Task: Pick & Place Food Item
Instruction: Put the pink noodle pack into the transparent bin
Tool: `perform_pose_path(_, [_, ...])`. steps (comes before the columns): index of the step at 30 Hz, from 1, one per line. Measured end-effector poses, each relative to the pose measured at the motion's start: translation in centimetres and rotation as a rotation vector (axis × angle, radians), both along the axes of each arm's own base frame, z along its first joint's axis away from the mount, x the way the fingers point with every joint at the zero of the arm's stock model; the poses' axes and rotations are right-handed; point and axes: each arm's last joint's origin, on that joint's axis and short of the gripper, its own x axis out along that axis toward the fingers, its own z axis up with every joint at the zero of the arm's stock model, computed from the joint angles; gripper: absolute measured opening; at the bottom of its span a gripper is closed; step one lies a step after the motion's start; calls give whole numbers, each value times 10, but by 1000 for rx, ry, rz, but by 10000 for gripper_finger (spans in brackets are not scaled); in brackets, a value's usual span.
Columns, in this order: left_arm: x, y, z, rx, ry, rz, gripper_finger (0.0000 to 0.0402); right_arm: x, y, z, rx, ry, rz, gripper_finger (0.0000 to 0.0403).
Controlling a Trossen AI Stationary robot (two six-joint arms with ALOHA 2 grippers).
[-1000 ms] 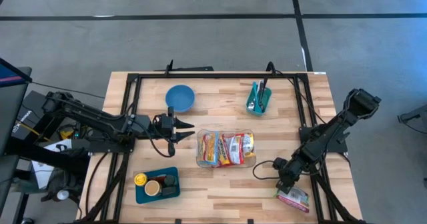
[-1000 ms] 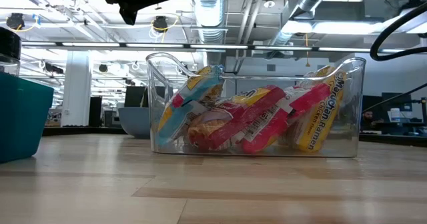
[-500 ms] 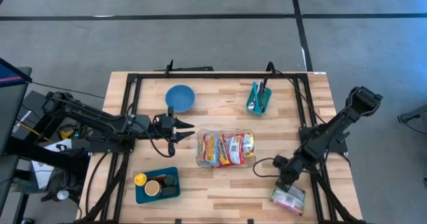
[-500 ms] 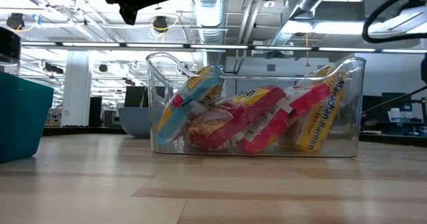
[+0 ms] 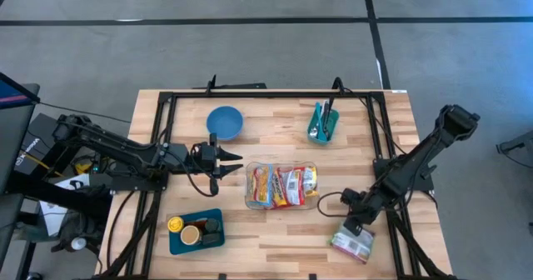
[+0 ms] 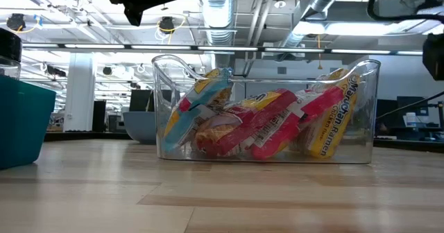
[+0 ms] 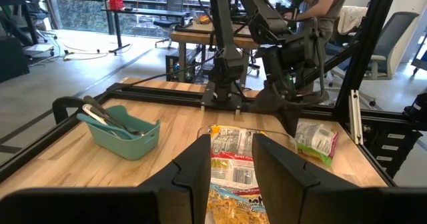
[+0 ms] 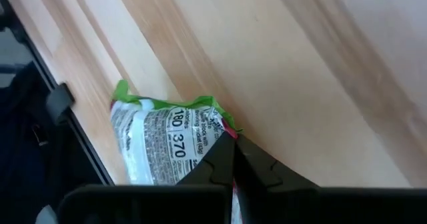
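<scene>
**Green Packet Pinched by One Corner at the Lower Right of the Table**

The right gripper [image 5: 356, 225] was found in the lower right of the high view, its fingers pressed together on a corner of the green snack packet [image 5: 351, 243]. In the right wrist view the two dark fingers [image 8: 220, 164] were seen closed with the packet's [image 8: 167, 147] edge caught between them, the printed face turned toward the camera. The grip at a corner rather than across the body was probably chosen because a flat, soft pouch offers little else to seize.

The packet was placed near the table's lower right corner, below and to the right of the clear bin [image 5: 281, 186], well apart from it. Whether it was lifted off the wood or trailed upon it could not be told. Its long axis was laid roughly along a diagonal, from the pinched corner at upper left down toward lower right.

The left gripper [image 5: 226, 162] was held left of centre, just left of the bin, its fingers parted; this was judged a waiting pose. The bin [image 6: 267, 111] was already filled with noodle packets [image 6: 260, 125], stood on edge.
</scene>
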Motion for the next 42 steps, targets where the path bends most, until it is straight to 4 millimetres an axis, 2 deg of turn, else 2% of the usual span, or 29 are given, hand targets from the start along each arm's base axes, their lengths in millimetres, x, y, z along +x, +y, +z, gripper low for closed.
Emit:
perform_pose_path(22, [0, 0, 0, 0, 0, 0, 104, -1, -8, 25, -63, -264, 5, 0])
perform_pose_path(42, [0, 0, 0, 0, 0, 0, 104, 10, 0, 61, -17, -689, 137, 0])
